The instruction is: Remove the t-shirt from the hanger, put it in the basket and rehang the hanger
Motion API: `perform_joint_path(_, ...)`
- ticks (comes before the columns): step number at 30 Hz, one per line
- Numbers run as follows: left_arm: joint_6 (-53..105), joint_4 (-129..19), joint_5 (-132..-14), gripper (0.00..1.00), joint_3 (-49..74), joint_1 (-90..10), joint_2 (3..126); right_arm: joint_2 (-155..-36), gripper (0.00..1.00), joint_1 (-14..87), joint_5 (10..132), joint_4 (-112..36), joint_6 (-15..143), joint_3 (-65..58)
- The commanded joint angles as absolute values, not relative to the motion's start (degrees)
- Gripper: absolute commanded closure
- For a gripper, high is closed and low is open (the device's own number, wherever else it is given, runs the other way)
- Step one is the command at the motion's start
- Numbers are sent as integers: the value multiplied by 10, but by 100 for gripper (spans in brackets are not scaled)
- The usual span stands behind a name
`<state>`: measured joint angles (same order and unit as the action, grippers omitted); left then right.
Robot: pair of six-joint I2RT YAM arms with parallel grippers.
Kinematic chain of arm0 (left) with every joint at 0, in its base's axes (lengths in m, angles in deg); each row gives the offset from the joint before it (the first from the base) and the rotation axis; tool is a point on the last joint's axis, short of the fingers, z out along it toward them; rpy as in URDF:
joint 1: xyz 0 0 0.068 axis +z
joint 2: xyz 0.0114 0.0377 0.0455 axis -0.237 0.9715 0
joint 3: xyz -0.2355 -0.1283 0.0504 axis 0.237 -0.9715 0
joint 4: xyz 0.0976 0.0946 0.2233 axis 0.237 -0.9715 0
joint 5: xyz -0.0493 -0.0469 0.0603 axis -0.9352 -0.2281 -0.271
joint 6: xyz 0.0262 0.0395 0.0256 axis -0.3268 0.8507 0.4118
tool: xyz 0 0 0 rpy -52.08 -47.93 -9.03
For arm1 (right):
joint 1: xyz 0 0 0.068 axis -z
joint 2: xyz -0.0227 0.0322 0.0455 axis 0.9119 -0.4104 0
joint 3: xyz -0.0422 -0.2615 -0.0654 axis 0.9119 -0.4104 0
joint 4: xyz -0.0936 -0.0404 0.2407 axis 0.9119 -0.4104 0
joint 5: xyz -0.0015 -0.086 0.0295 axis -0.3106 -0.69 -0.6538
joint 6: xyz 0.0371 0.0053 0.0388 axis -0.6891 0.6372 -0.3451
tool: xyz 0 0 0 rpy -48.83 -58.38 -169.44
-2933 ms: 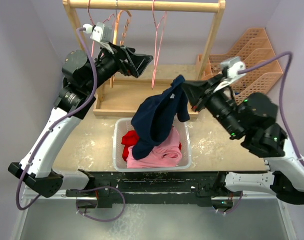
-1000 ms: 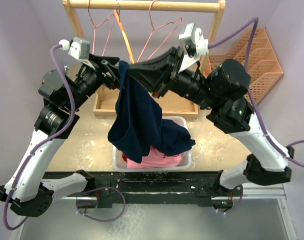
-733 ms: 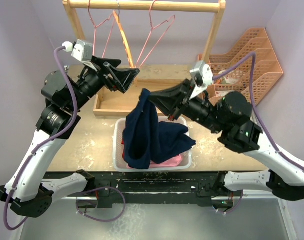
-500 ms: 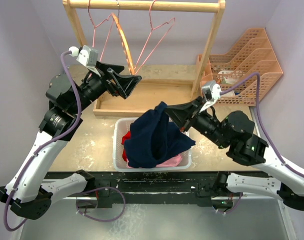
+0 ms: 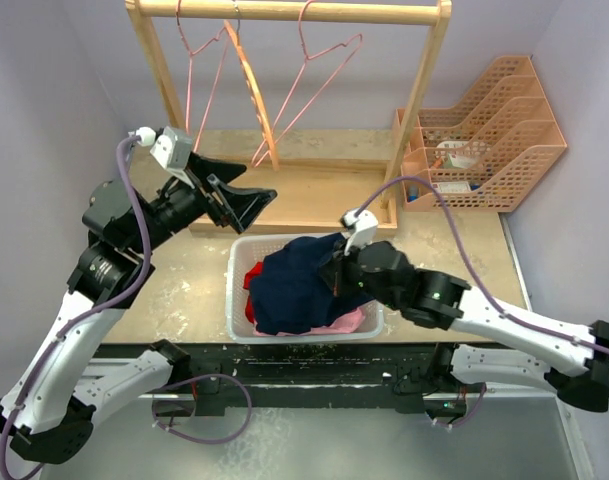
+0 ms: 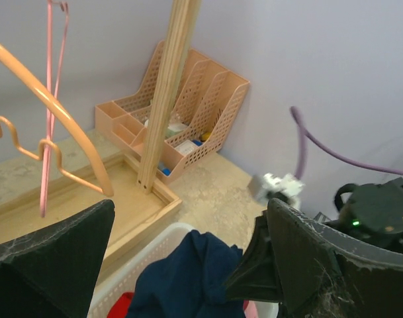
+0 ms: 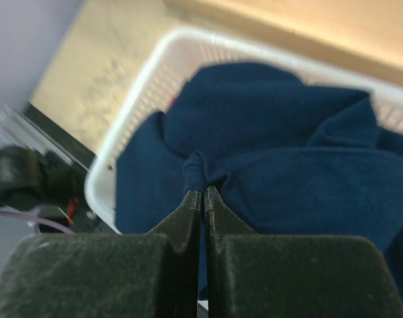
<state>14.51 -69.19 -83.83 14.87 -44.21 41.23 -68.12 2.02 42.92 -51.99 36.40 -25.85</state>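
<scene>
At frame centre, the right claw (image 7: 202,192) is pinching the navy t-shirt (image 7: 274,165) above the white basket (image 5: 231,290); release once fabric is lying fully inside. Left claw (image 5: 250,203) is gaping wide.

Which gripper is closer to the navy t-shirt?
Right. The right gripper is shut on a fold of the navy t-shirt, above the white basket; the left gripper hangs open off to its left, not touching it.
</scene>
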Motion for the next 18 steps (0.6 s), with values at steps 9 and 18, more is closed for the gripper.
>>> perform_joint_path(9, 143, -740, -860, 1, 42, -442, 338, -836, 100, 18, 501, -466, 280, -307)
perform_joint_path(18, 145, -768, -732, 1, -39, -442, 285, -1006, 100, 21, 516, -448, 276, -291)
